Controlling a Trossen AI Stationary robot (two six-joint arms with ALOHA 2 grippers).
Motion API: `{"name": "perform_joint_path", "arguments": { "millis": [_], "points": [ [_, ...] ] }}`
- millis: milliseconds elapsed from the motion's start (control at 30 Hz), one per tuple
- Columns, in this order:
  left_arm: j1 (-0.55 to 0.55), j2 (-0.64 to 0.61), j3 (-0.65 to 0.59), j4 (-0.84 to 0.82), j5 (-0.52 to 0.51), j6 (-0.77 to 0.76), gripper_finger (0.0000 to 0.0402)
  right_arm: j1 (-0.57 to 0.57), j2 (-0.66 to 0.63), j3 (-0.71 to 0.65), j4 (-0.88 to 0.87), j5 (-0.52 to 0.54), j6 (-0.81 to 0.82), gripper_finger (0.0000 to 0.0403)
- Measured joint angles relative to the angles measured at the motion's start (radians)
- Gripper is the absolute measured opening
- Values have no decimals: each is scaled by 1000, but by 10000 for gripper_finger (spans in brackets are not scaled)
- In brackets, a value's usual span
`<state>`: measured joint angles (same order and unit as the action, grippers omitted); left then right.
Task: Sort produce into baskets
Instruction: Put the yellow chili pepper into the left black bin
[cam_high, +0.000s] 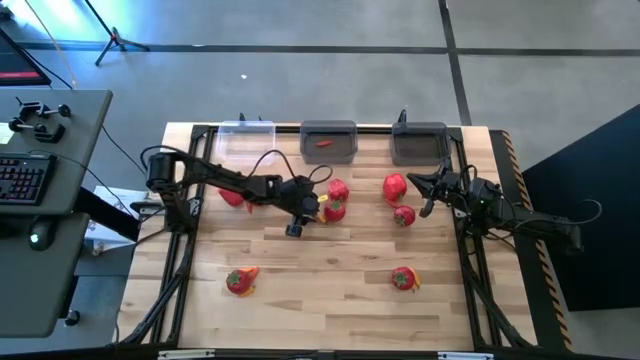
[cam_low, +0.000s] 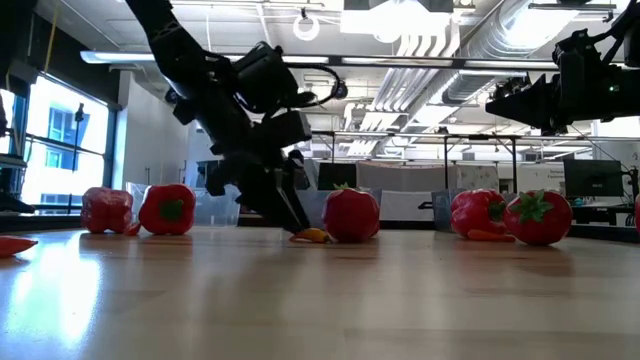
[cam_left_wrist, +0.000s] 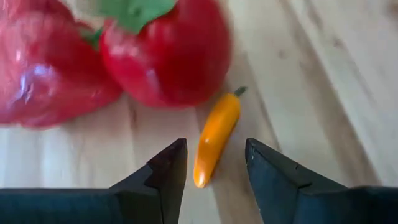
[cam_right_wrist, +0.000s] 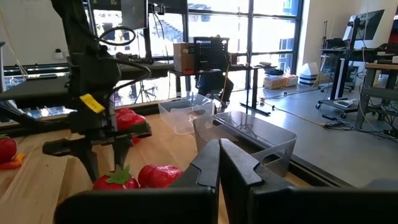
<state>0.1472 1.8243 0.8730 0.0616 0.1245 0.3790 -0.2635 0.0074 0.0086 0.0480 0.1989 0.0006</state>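
Observation:
A small orange chilli (cam_left_wrist: 216, 140) lies flat on the wooden table, next to a red tomato (cam_left_wrist: 168, 56) with a green top and a red pepper (cam_left_wrist: 43, 68). My left gripper (cam_left_wrist: 216, 171) is open and slants down over the chilli's near end, with one finger on each side of it, not touching. In the low view the left gripper (cam_low: 290, 215) is low over the chilli (cam_low: 312, 236). My right gripper (cam_right_wrist: 219, 163) is shut on nothing and waits at the table's right side (cam_high: 428, 195). At the far edge stand a clear basket (cam_high: 245, 140) and two dark grey baskets (cam_high: 329, 142) (cam_high: 420, 143).
More red produce lies scattered: a pepper (cam_high: 232, 197) under the left arm, a pepper (cam_high: 395, 186) and tomato (cam_high: 404, 215) near the right gripper, and two pieces near the front (cam_high: 240, 282) (cam_high: 403, 279). A red-orange piece (cam_high: 322, 143) lies in the middle basket.

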Motion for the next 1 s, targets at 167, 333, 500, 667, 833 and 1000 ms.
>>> {"name": "perform_joint_path", "arguments": {
  "millis": [167,333,500,667,833,1000],
  "points": [
    [4,22,0,12,-2,-8,143,0,-1,0,0,0,0,0],
    [4,29,0,19,5,-10,119,0,-1,0,0,0,0,0],
    [4,26,0,14,2,4,78,0,0,0,0,0,0,0],
    [4,26,0,4,2,24,35,0,0,0,0,0,0,0],
    [13,-8,1,-72,-4,27,8,0,0,0,0,0,0,0],
    [12,-92,0,-190,-17,18,2,0,0,0,0,0,0,0]
  ]
}}
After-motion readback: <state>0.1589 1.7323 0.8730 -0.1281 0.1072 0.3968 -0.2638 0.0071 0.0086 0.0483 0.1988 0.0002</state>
